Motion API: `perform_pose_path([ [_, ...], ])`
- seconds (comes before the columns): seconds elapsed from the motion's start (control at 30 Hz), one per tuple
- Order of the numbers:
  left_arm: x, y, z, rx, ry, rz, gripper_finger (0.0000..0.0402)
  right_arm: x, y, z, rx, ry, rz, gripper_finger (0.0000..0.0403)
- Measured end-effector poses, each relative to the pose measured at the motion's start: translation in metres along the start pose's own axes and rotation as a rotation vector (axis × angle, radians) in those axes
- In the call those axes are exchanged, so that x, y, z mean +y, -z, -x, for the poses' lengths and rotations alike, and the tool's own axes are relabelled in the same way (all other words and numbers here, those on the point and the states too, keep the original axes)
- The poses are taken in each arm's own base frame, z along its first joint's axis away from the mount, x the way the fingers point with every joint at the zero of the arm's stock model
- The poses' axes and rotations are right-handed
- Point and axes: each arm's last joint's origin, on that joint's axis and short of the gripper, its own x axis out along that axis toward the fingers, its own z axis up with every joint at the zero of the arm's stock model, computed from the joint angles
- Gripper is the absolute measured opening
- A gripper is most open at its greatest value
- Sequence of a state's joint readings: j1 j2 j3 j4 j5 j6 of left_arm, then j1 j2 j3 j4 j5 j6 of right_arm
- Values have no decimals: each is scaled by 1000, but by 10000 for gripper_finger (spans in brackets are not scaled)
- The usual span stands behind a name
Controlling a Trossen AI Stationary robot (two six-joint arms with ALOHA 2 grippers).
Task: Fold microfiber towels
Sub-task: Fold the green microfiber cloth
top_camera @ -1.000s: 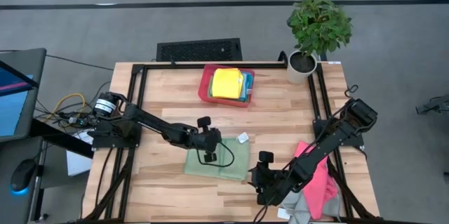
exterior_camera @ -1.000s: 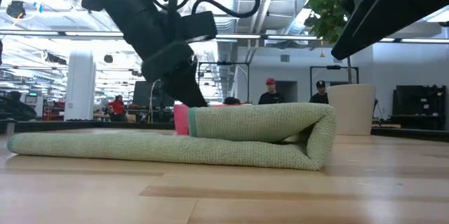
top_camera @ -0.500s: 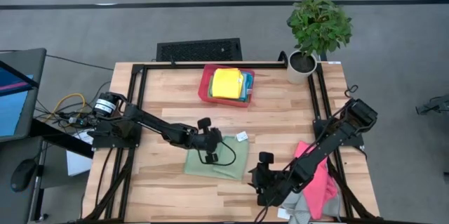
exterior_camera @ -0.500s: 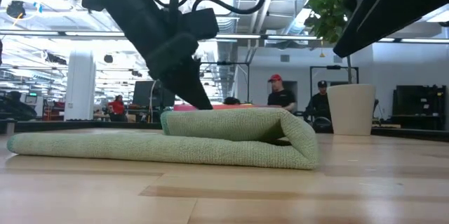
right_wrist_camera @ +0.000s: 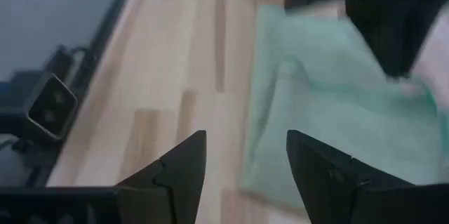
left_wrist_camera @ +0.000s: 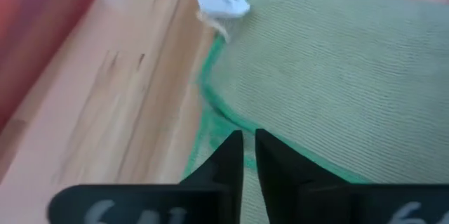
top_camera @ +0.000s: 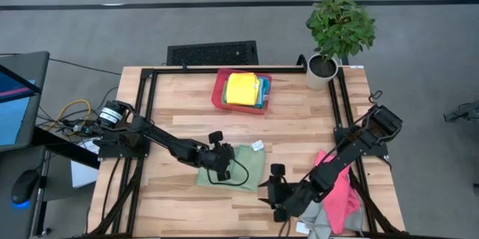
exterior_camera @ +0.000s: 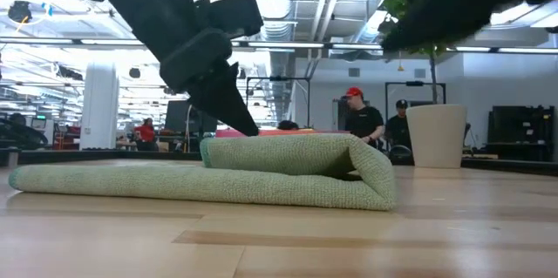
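Green towel (top_camera: 233, 168) lies mid-tabletop (top_camera: 179, 104), half folded: in the low view the top layer (exterior_camera: 296, 150) is doubled over the bottom layer, the fold bulges at one end, and a single-layer tail (exterior_camera: 105, 179) runs out flat at the other. Long axis runs roughly left-right across the tabletop.

Left hand (top_camera: 222, 165) sits right on the towel, at the free edge of the upper layer; arm stretched in low from the left side, wrist pitched down. Its fingers (left_wrist_camera: 231, 155) are nearly together with only a thin slit between, tips at the dark green hem; I can't tell whether any cloth is pinched in there.

Right hand (top_camera: 274, 194) is just off the towel's near right corner, not touching, fingers (right_wrist_camera: 175, 164) partly open and pointing at that edge; nothing in it.

Left is nearer and on the flap, so flap placement is its job. Right looks staged for the near edge.

Red tray (top_camera: 220, 89) with a yellow towel (top_camera: 241, 88) sits at the far edge; pink towel (top_camera: 340, 194) lies near the right arm.
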State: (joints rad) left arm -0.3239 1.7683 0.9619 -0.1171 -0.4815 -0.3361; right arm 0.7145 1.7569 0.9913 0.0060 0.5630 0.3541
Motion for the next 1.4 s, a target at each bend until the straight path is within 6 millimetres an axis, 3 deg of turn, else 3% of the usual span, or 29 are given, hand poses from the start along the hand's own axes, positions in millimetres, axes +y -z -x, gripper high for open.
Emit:
perform_pose_path([
  [0.17, -1, 0, 0, 7, 24, -2, 81, -14, -7, -8, -21, 45, 27, 222],
  [0.37, -2, 1, 2, 52, 52, 0, 162, -23, -17, -15, -72, 15, 28, 229],
  [0.6, -7, -8, 18, 121, 22, -12, 228, -23, -16, -55, -48, 67, 99, 230],
  [0.77, -13, -2, 31, 178, 13, -13, 234, -26, -28, -75, -55, 100, 109, 230],
  [0.93, -21, 13, 45, 234, -56, -17, 235, -33, -23, -93, -6, 84, 111, 230],
  [1.23, -34, 25, 56, 225, -77, -14, 235, -34, -22, -94, 9, 65, 49, 230],
  [1.4, -36, 26, 57, 216, -82, -5, 235, -35, -10, -94, 41, 73, 34, 230],
])
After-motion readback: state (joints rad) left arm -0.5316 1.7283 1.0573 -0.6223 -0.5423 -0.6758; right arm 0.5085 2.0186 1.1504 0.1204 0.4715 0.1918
